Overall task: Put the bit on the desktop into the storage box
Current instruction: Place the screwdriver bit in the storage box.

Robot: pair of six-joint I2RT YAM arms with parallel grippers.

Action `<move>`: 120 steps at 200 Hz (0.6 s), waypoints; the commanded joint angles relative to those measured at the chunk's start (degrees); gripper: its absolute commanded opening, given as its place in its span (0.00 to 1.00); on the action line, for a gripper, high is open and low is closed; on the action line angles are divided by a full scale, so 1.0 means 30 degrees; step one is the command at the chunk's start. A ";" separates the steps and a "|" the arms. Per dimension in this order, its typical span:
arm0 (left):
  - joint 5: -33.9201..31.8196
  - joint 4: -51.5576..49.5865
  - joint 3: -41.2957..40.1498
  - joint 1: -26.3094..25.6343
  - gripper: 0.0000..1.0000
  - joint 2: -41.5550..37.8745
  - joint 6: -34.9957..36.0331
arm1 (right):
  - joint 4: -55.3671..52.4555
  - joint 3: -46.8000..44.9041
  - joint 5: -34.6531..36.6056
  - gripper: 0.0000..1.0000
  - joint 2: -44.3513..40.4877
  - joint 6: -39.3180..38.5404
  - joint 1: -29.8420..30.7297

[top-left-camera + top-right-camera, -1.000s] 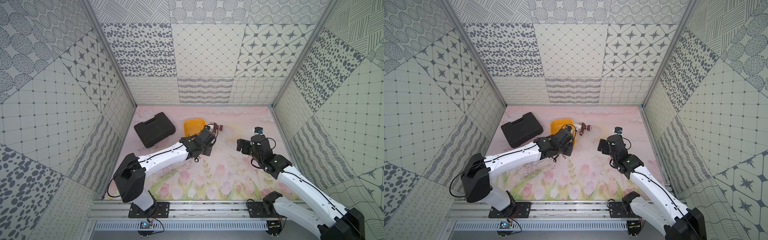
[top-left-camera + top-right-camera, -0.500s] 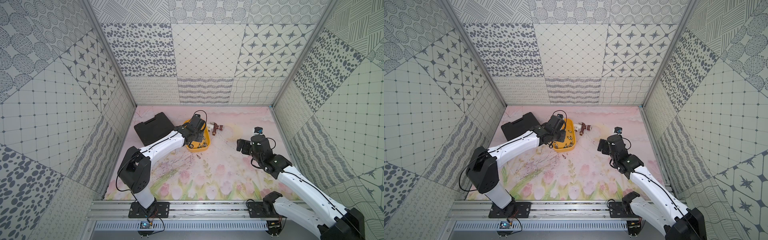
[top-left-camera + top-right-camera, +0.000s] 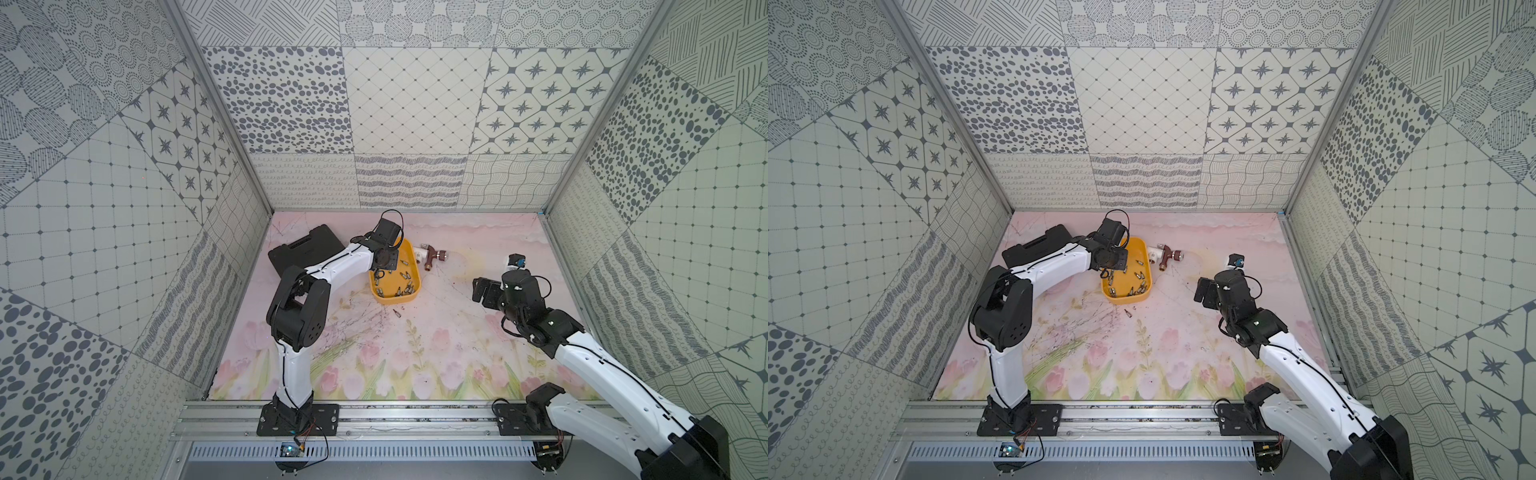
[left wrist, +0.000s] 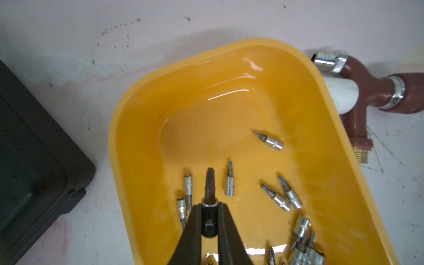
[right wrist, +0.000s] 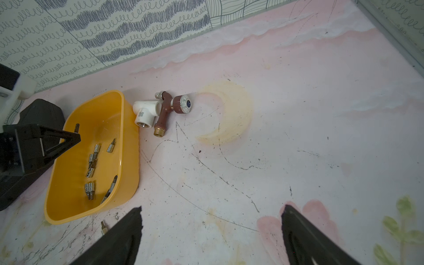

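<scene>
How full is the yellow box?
Partly full: several silver bits lie in the storage box, toward one end; the rest is bare. One bit lies outside on the desktop.

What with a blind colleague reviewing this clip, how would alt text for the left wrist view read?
The left gripper, jaws shut on a dark screwdriver bit, hangs over a yellow box holding several loose silver bits. A black case lies at one side of the box, a brown tap at the other, all on the pale desktop.

Left end effector [image 4: 209, 205] clamped; right end effector [image 5: 211, 207] spread.
</scene>
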 commanded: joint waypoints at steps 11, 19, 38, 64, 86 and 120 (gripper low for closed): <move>-0.0567 -0.0369 0.1914 0.0227 0.03 0.1759 0.1579 | 0.0827 -0.0409 -0.0002 0.97 -0.0578 0.0300 -0.0088; -0.0599 -0.0477 0.2180 0.0227 0.03 0.1997 0.1696 | 0.0822 -0.0445 0.0022 0.97 -0.0599 0.0333 -0.0087; -0.0615 -0.0717 0.2638 0.0250 0.03 0.2466 0.1809 | 0.0871 -0.0508 -0.0002 0.97 -0.0643 0.0374 -0.0105; -0.0574 -0.0944 0.3100 0.0315 0.04 0.2997 0.1780 | 0.0860 -0.0503 -0.0031 0.97 -0.0657 0.0384 -0.0090; -0.0555 -0.0972 0.3204 0.0322 0.05 0.3165 0.1734 | 0.0866 -0.0536 -0.0062 0.97 -0.0714 0.0380 -0.0093; -0.0513 -0.0943 0.3237 0.0366 0.08 0.3144 0.1589 | 0.0859 -0.0564 -0.0060 0.97 -0.0759 0.0392 -0.0101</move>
